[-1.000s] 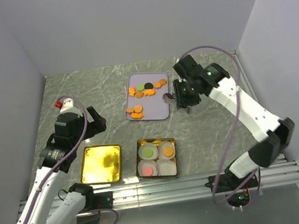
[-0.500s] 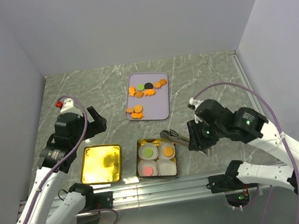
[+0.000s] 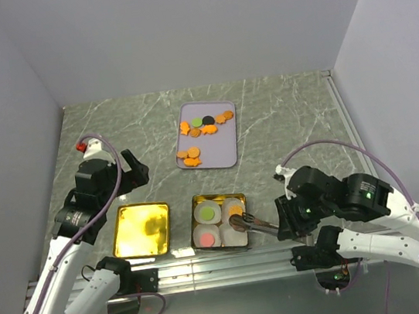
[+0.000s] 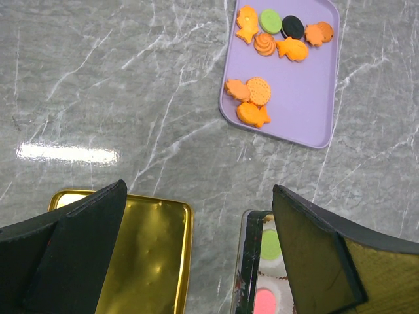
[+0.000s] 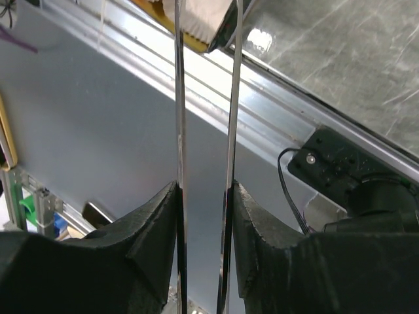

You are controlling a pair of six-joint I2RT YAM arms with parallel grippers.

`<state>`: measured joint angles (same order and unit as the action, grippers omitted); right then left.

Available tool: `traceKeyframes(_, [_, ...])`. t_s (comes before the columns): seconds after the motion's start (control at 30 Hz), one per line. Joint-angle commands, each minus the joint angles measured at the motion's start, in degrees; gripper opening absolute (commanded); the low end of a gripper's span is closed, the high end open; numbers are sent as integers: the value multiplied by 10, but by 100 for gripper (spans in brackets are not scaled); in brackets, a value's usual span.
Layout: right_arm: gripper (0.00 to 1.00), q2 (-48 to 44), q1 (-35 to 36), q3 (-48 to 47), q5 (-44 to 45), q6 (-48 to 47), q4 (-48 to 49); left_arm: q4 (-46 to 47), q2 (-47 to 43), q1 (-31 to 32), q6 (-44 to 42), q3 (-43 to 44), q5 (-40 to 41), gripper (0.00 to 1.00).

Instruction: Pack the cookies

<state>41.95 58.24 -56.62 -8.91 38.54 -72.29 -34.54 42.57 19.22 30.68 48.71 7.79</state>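
1. Since a second ago, the right arm has swung from beside the purple tray (image 3: 216,147) to the bench's (image 3: 289,114) near edge. The left tool (image 4: 200,196) is unmoved, wide open and empty above the gold lid (image 3: 141,229).
2. Beside the lid, the tin (image 3: 217,196) holds four paper cups (image 3: 234,235); three show a green, an orange or a pink cookie.
3. The right tool (image 5: 203,216) is squeezed onto the tongs (image 3: 254,226), whose blades stand a narrow gap apart. Their tips reach over the tin's right-hand cups. I cannot tell whether they carry a cookie.
4. Any release should be low over one cup, without snagging its paper wall.
5. Most cookies (image 3: 205,125) lie on the tray.
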Motion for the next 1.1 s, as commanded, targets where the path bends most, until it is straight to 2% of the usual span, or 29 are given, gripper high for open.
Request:
traceKeyframes(0.0, [38, -15, 9, 12, -12, 6, -16, 17, -13, 2, -6, -2, 6, 99])
traceKeyframes(0.5, [39, -1, 35, 8, -38, -15, -2, 14, -15, 2, -2, -1, 16, 99])
traceKeyframes(1.07, [57, 27, 37, -12, -11, -44, -9, 13, -18, -6, 1, 0, 23, 99])
